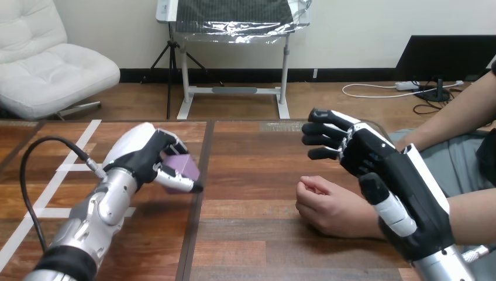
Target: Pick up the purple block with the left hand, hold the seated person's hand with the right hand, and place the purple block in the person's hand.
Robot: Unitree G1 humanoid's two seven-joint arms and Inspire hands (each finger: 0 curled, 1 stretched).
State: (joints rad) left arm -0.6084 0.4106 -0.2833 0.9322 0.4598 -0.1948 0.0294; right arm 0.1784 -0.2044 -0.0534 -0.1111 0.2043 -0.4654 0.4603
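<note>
Over the table (257, 234), left hand (143, 153) curled round purple block (182, 167); right hand (380, 158) spread beside person's hand (327, 208).

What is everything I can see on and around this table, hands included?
purple block: one, purple, inside the left hand's curled fingers.
table: one, brown wood, across the lower view.
tape lines: several strips, white, on the table's left part.
person's hand: one, loosely curled, resting on the table right of centre.
left hand: one, black and white, at the view's left, curled round the block.
right hand: one, black and white, open, over the person's wrist; I cannot tell whether they touch.
</note>
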